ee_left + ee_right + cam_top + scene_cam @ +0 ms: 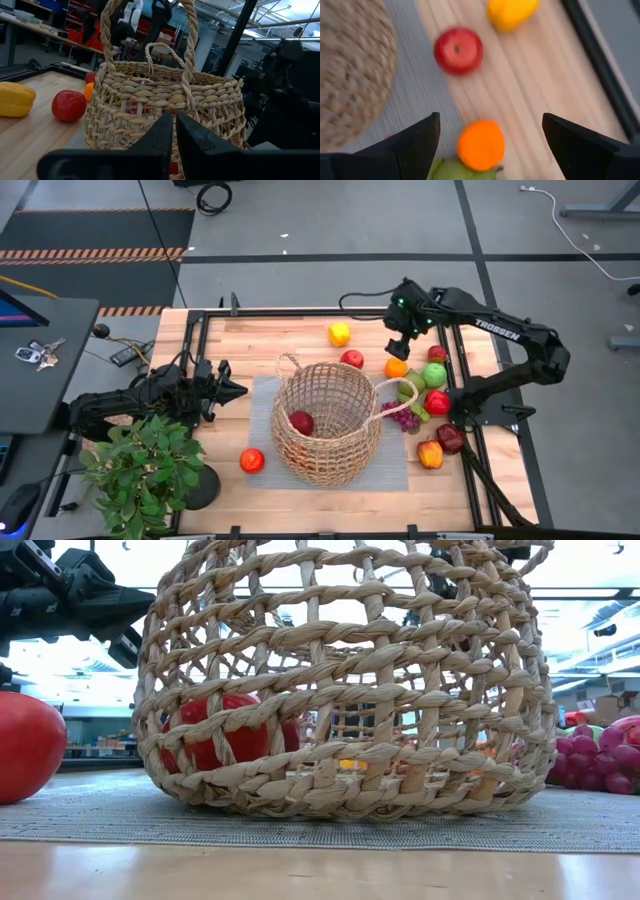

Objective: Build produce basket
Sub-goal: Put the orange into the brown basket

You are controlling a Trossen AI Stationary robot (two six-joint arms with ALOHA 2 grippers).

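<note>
**Two fruits in, plenty left to load**

The basket (325,420) sits mid-bench on a grey mat (262,405), holding just two red fruits (301,422). Most produce waits outside: a cluster on the right, a yellow pepper (340,333) far, a red one (252,461) near. The right gripper (400,347) hovers over the orange (396,367), fingers wide, nothing held. The left gripper (232,389) waits left of the basket, fingers pinched together, empty.

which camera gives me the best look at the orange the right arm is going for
The right wrist view: the orange lies large and unobstructed between the right gripper's open jaws. The high view shows it small, at the gripper's tip. The left wrist view catches only an orange sliver beside the basket. The low view does not clearly show it.
</note>
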